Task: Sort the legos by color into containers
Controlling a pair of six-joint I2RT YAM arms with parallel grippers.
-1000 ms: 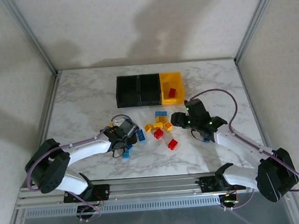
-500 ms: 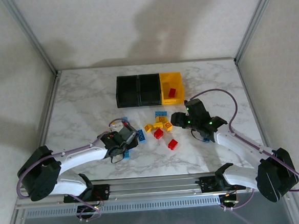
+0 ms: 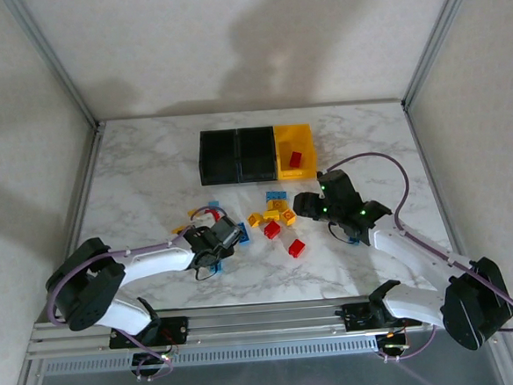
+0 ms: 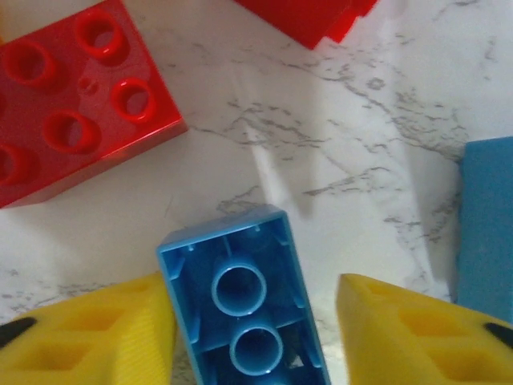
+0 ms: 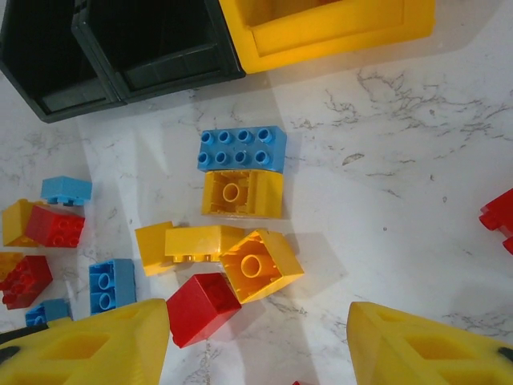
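Note:
Upside down on the marble lies a blue lego (image 4: 240,309), between the yellow fingers of my left gripper (image 4: 250,293). The left finger (image 4: 120,321) touches it; a gap remains at the right finger (image 4: 401,321), so the jaws are open. From above, that gripper (image 3: 212,242) is low over the left part of the scattered legos. My right gripper (image 5: 258,313) hovers open over a red lego (image 5: 202,307) and a yellow one (image 5: 260,265), holding nothing. The containers stand behind: two black bins (image 3: 236,154) and a yellow bin (image 3: 304,136) with a red brick (image 3: 296,159) inside.
A red brick (image 4: 72,104) lies just beyond the blue one, with another blue brick (image 4: 485,216) to its right. More legos lie before the bins: a blue plate (image 5: 242,148), yellow bricks (image 5: 240,192), red (image 5: 54,227) and blue (image 5: 111,285) ones at the left. A red brick (image 3: 296,248) lies apart.
My left gripper shifted slightly over the left bricks, and its jaws have narrowed around the blue lego. The right arm has not moved.

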